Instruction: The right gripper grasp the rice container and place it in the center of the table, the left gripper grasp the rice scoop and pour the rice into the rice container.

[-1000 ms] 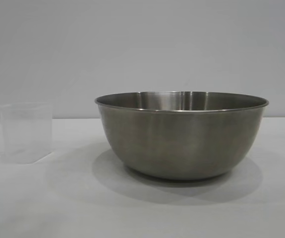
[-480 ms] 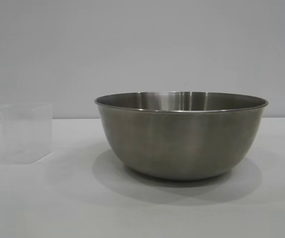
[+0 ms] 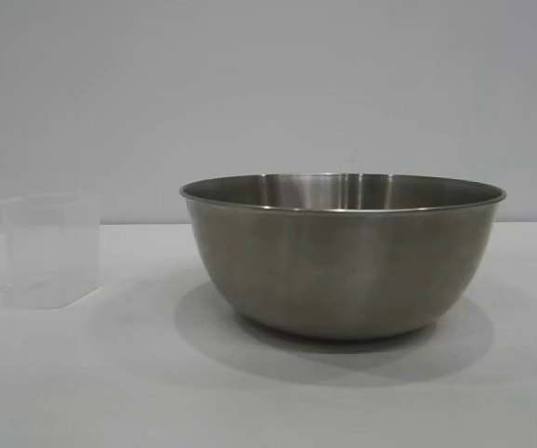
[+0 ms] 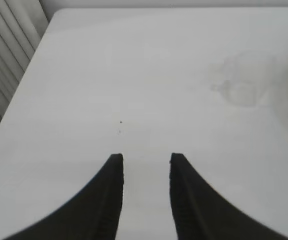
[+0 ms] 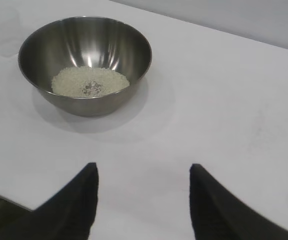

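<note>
Change since a second ago: nothing much from where I sit; bowl and cup stand where they stood, and neither arm has entered the outside view.

Exterior view: the steel bowl (image 3: 343, 254) sits upright on the bench (image 3: 268, 392), a little right of the middle, mouth straight up. The clear cup (image 3: 44, 250) stands upright well apart at far left, its handle toward the left edge. I cannot tell from here whether any rice remains in it.

Left wrist view: my left gripper (image 4: 145, 190) hangs over bare bench with a modest gap between its fingers, holding nothing. The cup (image 4: 244, 82) is faint, farther off and to one side of the gripper's line.

Right wrist view: my right gripper (image 5: 142, 200) is spread wide and empty, well back from the bowl (image 5: 84, 62). Rice (image 5: 90, 82) already lies in the bowl's bottom, a thin patch with bare steel showing through.

Stage, my guess: both arms are backed off, and the pour looks done.

Risk: the cup is nearly invisible against white, so I could misjudge it and knock it over; the bowl's smooth curved wall could slide under a rim pinch.

Axis: the cup's long axis is vertical; the bowl is round, with no heading.
</note>
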